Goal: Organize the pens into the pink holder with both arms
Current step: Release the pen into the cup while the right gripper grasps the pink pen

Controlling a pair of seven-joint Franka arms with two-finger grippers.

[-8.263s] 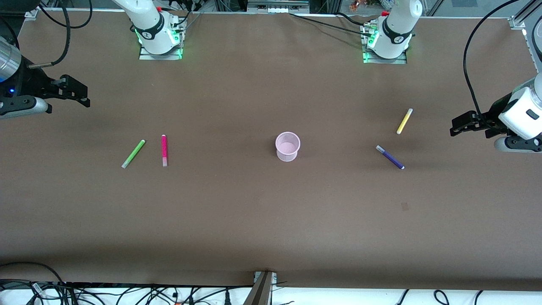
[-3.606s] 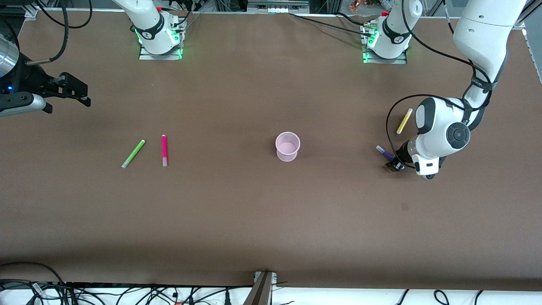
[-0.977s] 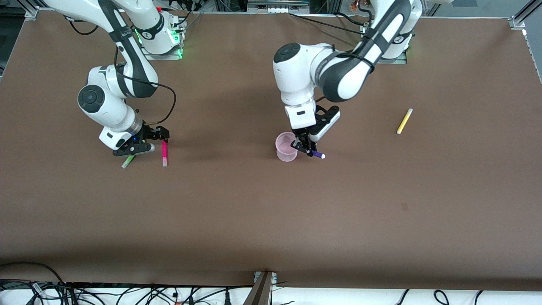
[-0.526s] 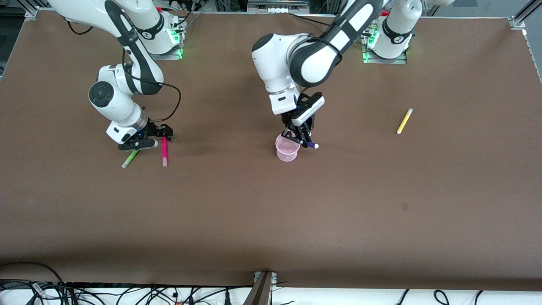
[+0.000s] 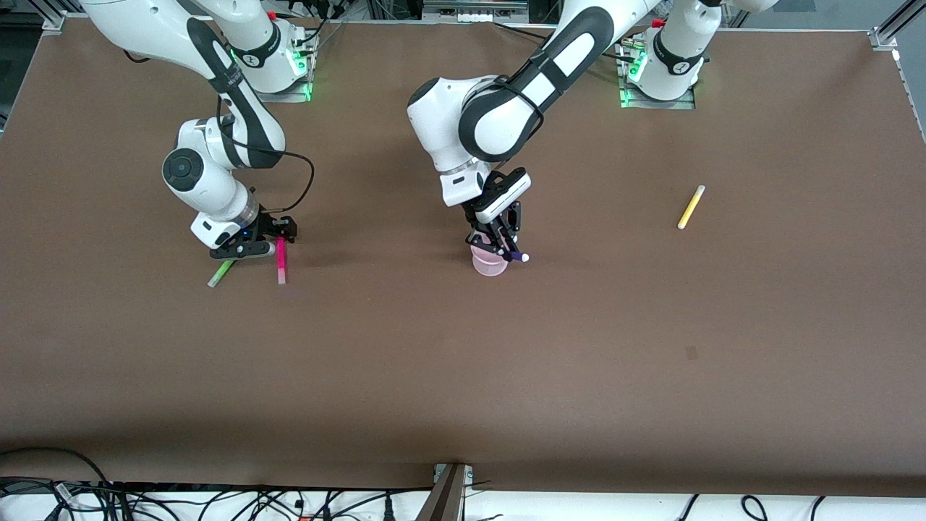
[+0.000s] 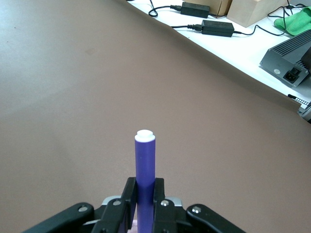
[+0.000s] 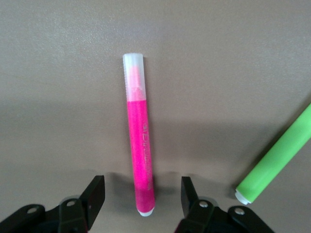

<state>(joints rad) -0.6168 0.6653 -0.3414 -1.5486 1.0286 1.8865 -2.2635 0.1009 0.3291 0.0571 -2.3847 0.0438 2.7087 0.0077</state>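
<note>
Having carried the purple pen [image 5: 515,255] mid-table, our clenched left gripper [image 5: 499,246] tips it over the pink holder [image 5: 489,265], while our right gripper [image 5: 269,242], spread, has descended on the magenta pen [image 5: 280,262].

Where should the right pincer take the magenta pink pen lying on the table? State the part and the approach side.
Grip the magenta pink pen on its coloured barrel, near the end farther from the front camera, coming straight down from above. It lies flat on the brown table, and the right pincer is open, straddling that end. The lime green pen lies apart, so closing should be safe.
</note>
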